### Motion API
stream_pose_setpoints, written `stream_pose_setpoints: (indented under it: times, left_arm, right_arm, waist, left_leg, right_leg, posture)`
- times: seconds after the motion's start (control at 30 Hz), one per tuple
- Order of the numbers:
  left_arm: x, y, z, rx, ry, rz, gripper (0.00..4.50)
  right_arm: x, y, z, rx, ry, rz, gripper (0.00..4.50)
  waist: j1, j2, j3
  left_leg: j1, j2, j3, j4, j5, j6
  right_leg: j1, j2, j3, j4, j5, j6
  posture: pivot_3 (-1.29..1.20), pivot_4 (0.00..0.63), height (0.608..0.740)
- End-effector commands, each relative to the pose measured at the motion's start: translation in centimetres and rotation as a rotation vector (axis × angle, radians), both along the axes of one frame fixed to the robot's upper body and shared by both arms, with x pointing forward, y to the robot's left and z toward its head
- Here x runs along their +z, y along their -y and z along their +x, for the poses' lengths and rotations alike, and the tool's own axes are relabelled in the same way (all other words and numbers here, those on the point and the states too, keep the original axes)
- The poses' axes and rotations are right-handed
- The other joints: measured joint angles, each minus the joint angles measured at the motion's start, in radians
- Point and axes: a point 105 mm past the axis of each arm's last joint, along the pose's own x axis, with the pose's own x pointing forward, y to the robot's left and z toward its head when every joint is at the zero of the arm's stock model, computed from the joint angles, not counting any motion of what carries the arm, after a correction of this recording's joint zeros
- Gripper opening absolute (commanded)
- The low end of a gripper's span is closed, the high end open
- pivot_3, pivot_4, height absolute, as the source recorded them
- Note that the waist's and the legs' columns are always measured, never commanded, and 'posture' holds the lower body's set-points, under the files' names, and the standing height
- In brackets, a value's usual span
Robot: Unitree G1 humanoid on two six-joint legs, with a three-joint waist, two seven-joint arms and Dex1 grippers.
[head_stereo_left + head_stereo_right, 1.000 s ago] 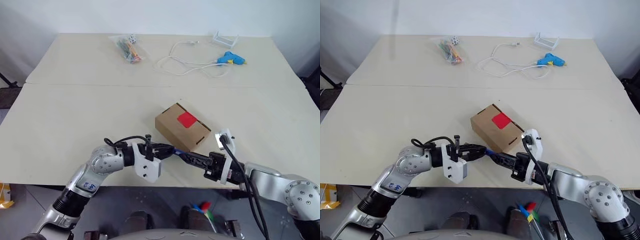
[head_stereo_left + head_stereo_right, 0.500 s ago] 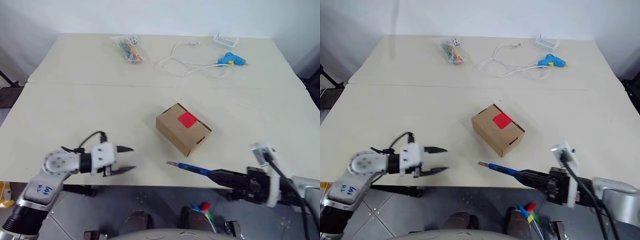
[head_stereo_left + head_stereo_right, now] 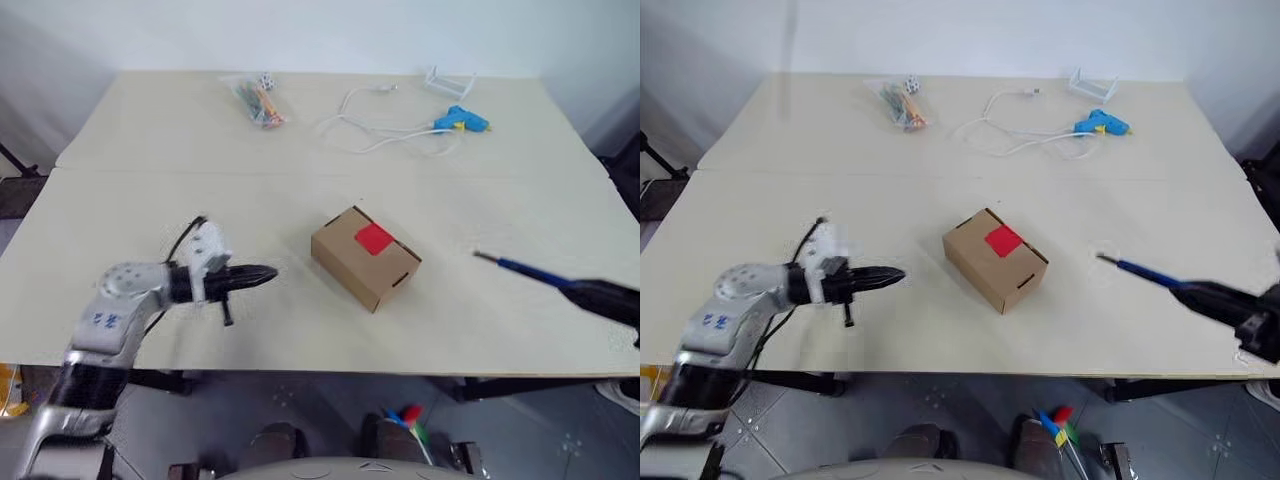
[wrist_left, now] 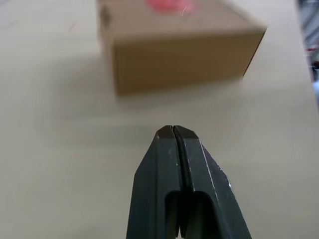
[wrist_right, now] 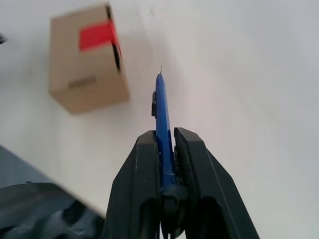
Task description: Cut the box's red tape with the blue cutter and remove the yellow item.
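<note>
1. My left fingers (image 4: 174, 132) are pressed together with nothing between them, pointing toward the box (image 3: 365, 256) from its left, apart from it.
2. My right fingers (image 5: 165, 144) are clamped on the blue cutter (image 3: 530, 270), its tip aimed toward the box from the right, well apart from it.
3. The box sits closed near the middle of the surface (image 3: 150, 190), the red tape (image 3: 374, 238) on its top.
4. A glue gun (image 3: 462, 119) and a bag (image 3: 255, 97) lie at the far edge.

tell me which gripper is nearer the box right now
Left. The left gripper, shut and empty, sits just off the box on its left. The right gripper, holding the blue cutter, is farther off to its right.
</note>
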Motion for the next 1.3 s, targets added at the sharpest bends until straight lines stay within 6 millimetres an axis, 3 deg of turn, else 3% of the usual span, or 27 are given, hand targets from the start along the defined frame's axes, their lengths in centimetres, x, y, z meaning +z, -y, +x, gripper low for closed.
stream_pose_setpoints:
  times: [0.03, 0.13, 0.27, 0.37, 0.57, 0.83, 1.3]
  left_arm:
    - [1.3, 3.5, 1.4, -0.051, 0.046, 0.029, 0.0]
    - [2.0, 5.9, 2.8, -0.061, 0.06, 0.051, 0.0]
    - [2.2, 7.1, 4.0, -0.045, 0.07, 0.071, 0.0]
    - [1.6, 7.4, 4.3, -0.045, 0.09, 0.116, 0.0]
    - [0.5, 7.2, 4.6, -0.006, 0.069, 0.12, 0.0]
    - [0.1, 7.5, 4.4, 0.01, 0.02, 0.14, 0.0]
    - [0.0, 7.0, 4.0, 0.028, 0.001, 0.14, 0.0]
  right_arm:
    - [1.7, -1.9, 1.6, 0.058, 0.037, -0.077, 0.16]
    - [2.0, -3.2, 2.9, 0.059, -0.009, -0.137, 0.16]
    - [2.7, -4.8, 4.4, 0.063, 0.002, -0.114, 0.16]
    - [3.2, -5.8, 5.6, 0.049, 0.0, -0.089, 0.16]
    - [4.2, -7.6, 7.7, 0.041, 0.007, -0.069, 0.16]
    - [4.0, -9.5, 8.7, 0.088, -0.009, -0.067, 0.16]
    - [1.3, -10.6, 9.6, 0.12, -0.048, -0.067, 0.16]
  waist:
    - [-0.001, 0.0, 0.0]
    - [-0.003, 0.0, 0.0]
    - [-0.012, -0.001, 0.001]
    - [-0.021, -0.001, 0.001]
    - [-0.02, -0.001, 0.001]
    - [-0.017, -0.001, 0.001]
    - [-0.021, -0.001, 0.001]
  left_leg:
    - [0.001, 0.0, 0.001, 0.0, 0.0, 0.0]
    - [0.001, 0.0, 0.001, 0.0, 0.0, 0.0]
    - [-0.002, 0.0, -0.001, -0.001, 0.0, -0.001]
    - [-0.015, 0.0, -0.001, 0.005, 0.0, -0.001]
    - [-0.017, 0.0, -0.001, 0.008, 0.0, -0.001]
    - [-0.02, 0.0, -0.002, 0.014, 0.0, 0.0]
    - [-0.019, 0.0, -0.001, 0.014, 0.0, 0.0]
  right_leg:
    - [0.0, 0.0, 0.0, 0.002, 0.0, 0.0]
    - [-0.001, 0.0, 0.0, 0.002, 0.0, 0.0]
    - [-0.003, 0.0, -0.003, 0.002, 0.0, 0.0]
    - [-0.014, 0.0, -0.003, 0.003, 0.0, 0.0]
    - [-0.016, 0.0, -0.004, 0.006, 0.0, 0.0]
    - [-0.016, 0.0, -0.004, 0.008, 0.0, 0.001]
    - [-0.016, 0.0, -0.004, 0.01, 0.0, 0.001]
  posture:
    - [0.0, 0.15, 0.74]
    - [0.0, 0.15, 0.74]
    - [0.0, 0.15, 0.74]
    - [0.0, 0.15, 0.74]
    - [0.0, 0.15, 0.74]
    - [0.0, 0.15, 0.74]
    - [0.0, 0.15, 0.74]
